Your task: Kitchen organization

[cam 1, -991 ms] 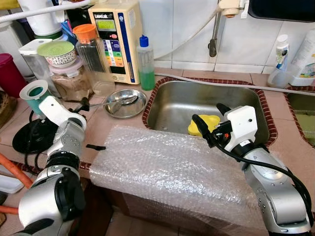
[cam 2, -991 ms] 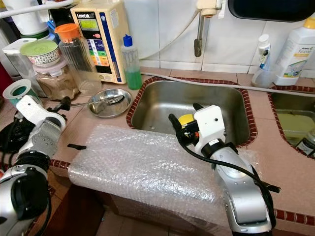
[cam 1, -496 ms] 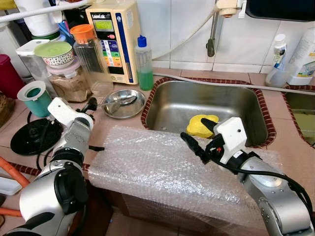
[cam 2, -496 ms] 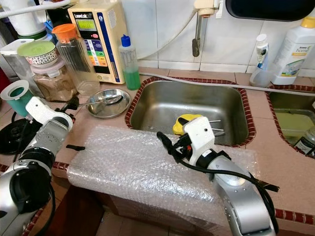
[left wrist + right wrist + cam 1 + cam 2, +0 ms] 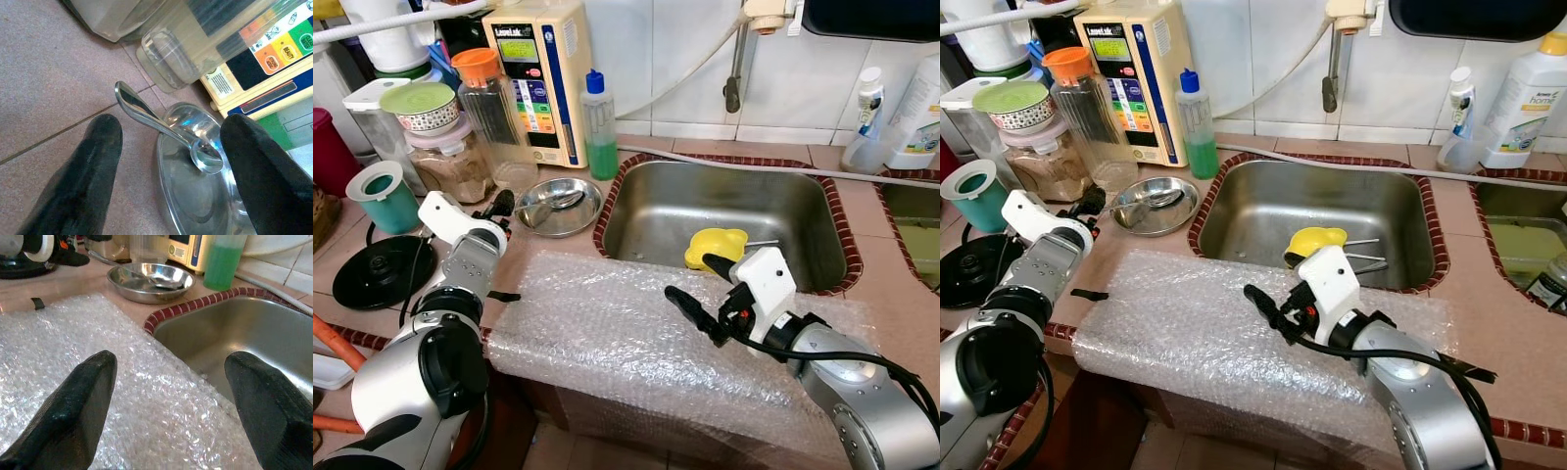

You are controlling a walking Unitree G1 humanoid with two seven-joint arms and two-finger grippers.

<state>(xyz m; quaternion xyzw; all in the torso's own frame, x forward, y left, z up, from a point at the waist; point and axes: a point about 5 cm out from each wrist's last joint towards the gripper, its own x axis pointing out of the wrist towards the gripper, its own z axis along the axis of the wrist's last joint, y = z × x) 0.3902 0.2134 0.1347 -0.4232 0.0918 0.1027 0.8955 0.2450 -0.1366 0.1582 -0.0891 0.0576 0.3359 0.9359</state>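
spoon [image 5: 161,128] between left pincer [image 5: 171,161] fingers (apart)

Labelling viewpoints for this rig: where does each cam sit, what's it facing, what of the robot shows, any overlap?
Left eye and right eye: on the head, looking down at the counter, the sink and the bubble wrap; both silver arms show.
Left wrist: along the open left pincer, facing the spoon in the steel dish.
Right wrist: along the open right pincer, above the bubble wrap at the sink's edge.
Shared: both wrist views catch the steel dish, as do the head views.
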